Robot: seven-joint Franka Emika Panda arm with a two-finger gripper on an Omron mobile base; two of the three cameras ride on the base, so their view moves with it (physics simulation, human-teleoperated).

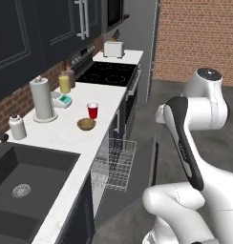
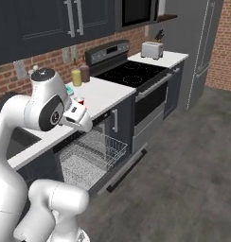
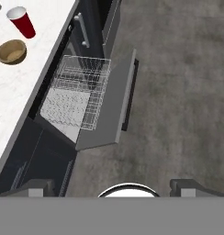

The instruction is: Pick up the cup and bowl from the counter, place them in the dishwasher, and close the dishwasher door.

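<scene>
Since the cup (image 1: pixel 92 110) stands upright near the worktop's front edge, above the open dishwasher (image 3: pixel 81 98), with the bowl (image 1: pixel 86 124) just beside it and slightly farther from that edge, both look light, stiff and smooth, and I judge the tapering cup best pinched across its wall just under the rim, where a slick side is least likely to slip downward. For the shallow bowl, one finger inside and one outside the rim seems the surest hold. Whether the gripper (image 3: pixel 112 186) is open I cannot tell for certain, though its two tips stand well apart with nothing between them.
</scene>
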